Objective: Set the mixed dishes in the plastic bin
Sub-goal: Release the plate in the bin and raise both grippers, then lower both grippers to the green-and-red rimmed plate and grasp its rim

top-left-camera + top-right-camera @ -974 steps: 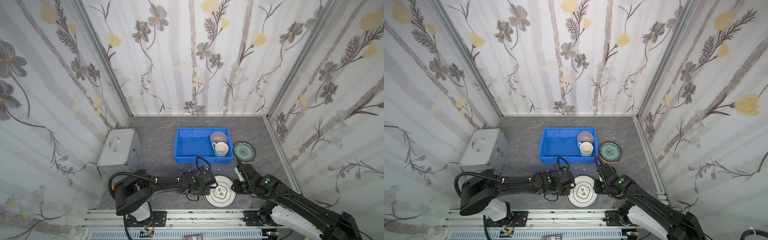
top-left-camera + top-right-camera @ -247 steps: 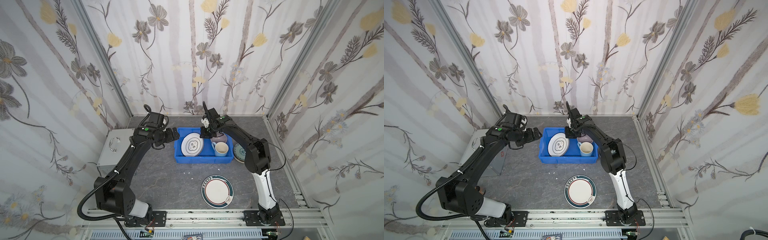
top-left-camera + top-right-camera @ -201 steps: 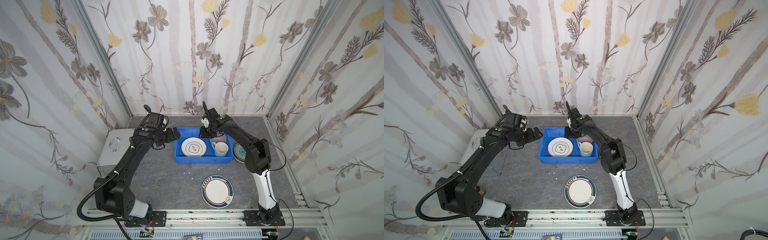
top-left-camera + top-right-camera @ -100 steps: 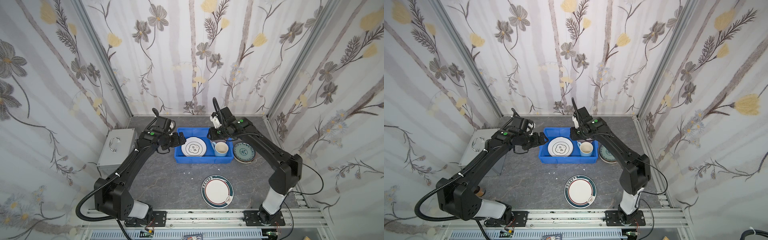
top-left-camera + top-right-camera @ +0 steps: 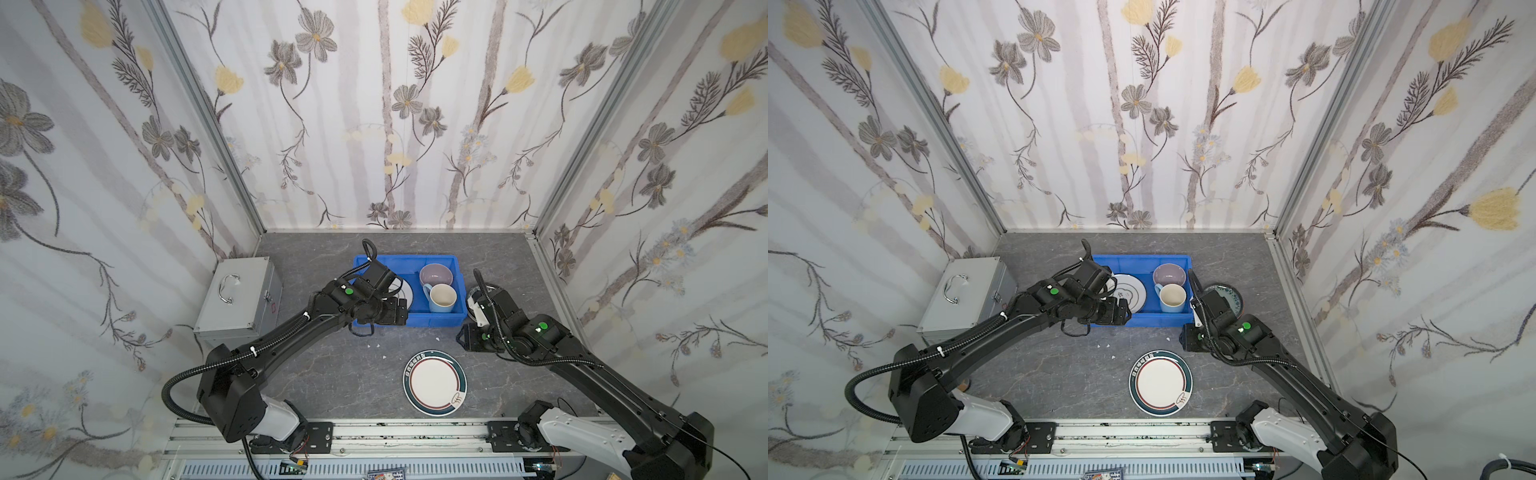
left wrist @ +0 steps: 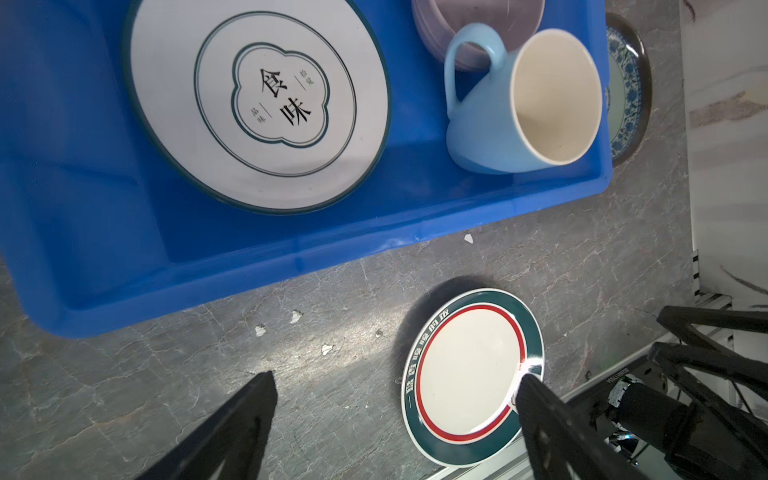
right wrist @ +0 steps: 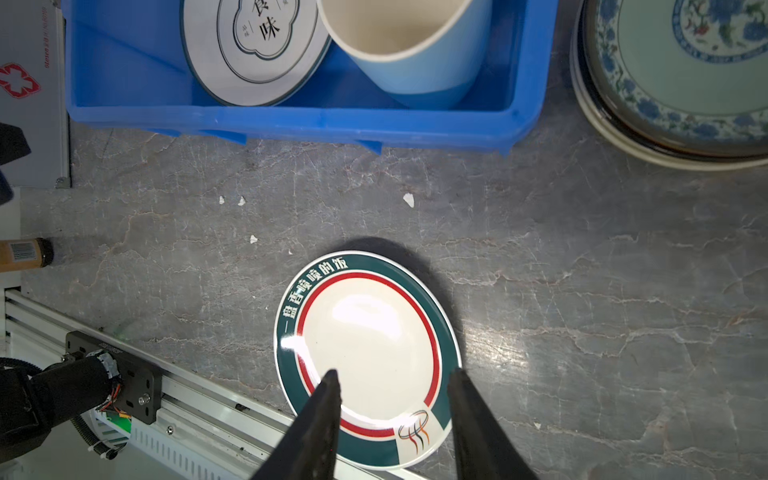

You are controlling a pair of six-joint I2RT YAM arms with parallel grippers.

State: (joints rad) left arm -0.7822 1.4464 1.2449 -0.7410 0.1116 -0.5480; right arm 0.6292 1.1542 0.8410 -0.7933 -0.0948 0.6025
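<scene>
The blue plastic bin (image 6: 291,257) lies ahead of both my grippers. It holds the white emblem plate (image 6: 257,104) lying flat, the pale blue mug (image 6: 519,104) standing upright, and the lilac bowl (image 6: 478,16) just beyond the mug. My left gripper (image 6: 399,376) hangs near the bin's closer wall, jaws wide apart and empty. My right gripper (image 7: 395,371) has its jaws apart too, gripping nothing, with the teal-and-red-rimmed plate (image 7: 365,332) on the table below it, untouched. A stack of blue-patterned plates (image 7: 685,75) sits just beside the bin's end.

Bright, even overhead light, soft shadows, glare on the teal-rimmed plate (image 7: 368,359), wide-angle distortion at edges.
</scene>
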